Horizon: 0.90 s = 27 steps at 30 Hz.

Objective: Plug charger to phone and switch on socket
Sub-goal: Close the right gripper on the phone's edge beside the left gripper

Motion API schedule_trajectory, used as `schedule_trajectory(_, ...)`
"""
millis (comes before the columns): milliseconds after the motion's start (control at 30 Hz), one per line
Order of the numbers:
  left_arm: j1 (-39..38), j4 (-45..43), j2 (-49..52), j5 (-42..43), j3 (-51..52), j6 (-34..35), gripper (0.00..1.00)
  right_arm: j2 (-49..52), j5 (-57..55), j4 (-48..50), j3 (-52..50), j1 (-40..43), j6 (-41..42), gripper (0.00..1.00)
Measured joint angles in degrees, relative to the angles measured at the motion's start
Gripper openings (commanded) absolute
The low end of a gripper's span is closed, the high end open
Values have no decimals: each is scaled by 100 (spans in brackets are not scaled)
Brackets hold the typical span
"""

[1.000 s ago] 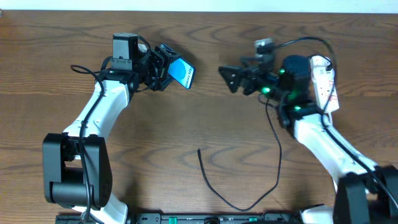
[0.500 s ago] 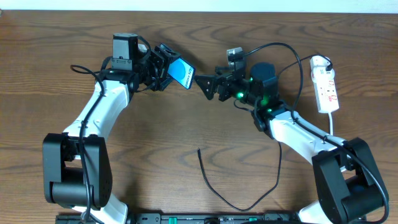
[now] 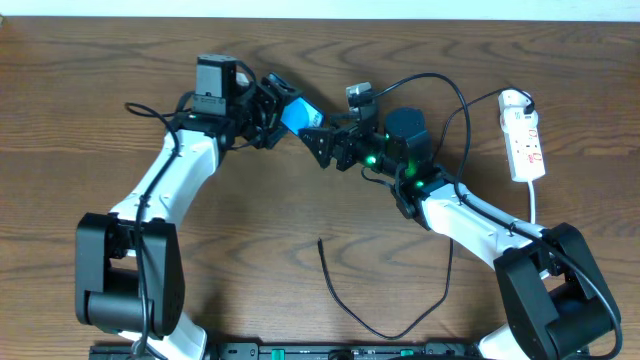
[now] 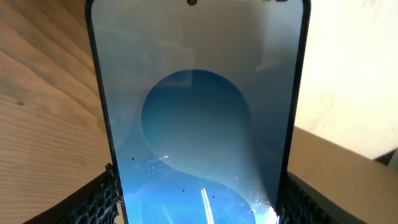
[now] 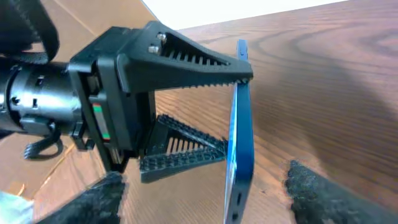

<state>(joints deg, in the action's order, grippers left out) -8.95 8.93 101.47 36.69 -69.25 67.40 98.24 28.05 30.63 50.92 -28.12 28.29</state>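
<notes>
Your left fingers [image 4: 99, 199] are gripping the phone [image 4: 196, 124] by its sides. Your right fingers [image 5: 323, 190] are standing wide, the phone's end between them.

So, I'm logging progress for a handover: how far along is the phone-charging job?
Done: the phone is lifted off the table in the left gripper. In hand: the open right gripper sits beside it, empty. Left: the charger is in the socket, but its cable's free end lies loose on the table, and the switch is untouched.

Robotics lab, wood-grain table [image 3: 262, 215], left arm [image 3: 168, 178], right arm [image 3: 470, 213]
</notes>
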Motion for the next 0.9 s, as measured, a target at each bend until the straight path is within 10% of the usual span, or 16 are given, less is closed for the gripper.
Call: schedule_trajectory(900, -492, -385, 0, -44, 0, 400, 8, 0, -476, -337, 0, 0, -2, 50)
